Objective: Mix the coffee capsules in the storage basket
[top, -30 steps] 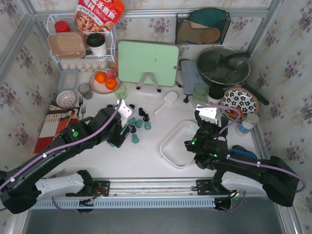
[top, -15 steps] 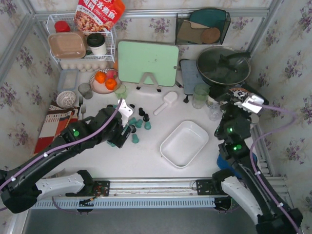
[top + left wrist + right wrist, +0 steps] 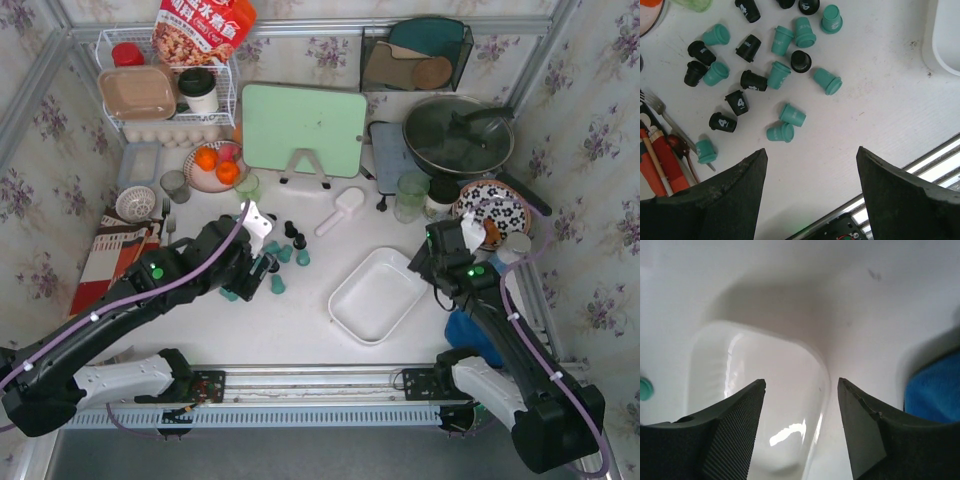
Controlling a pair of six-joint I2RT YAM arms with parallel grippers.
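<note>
Several teal and black coffee capsules (image 3: 792, 114) lie loose on the white table, also visible as a cluster (image 3: 285, 250) in the top view. My left gripper (image 3: 811, 150) hangs open just on their near side, with nothing between its fingers; from above it (image 3: 262, 270) sits at the cluster's left. The storage basket (image 3: 378, 295) is a white bin with no capsules in it, and its corner (image 3: 945, 35) shows in the left wrist view. My right gripper (image 3: 425, 264) is open over the basket's right rim (image 3: 824, 371), holding nothing.
A blue cloth (image 3: 468, 330) lies right of the basket. A pale green cup (image 3: 411, 190), a flowered plate (image 3: 492, 208), a white scoop (image 3: 343, 210) and a green cutting board (image 3: 304, 128) stand behind. A fork (image 3: 665, 117) lies left of the capsules.
The right arm swung away to the right toward the flowered plate, then came back to the basket's right rim. The left arm and the capsules have not moved.
</note>
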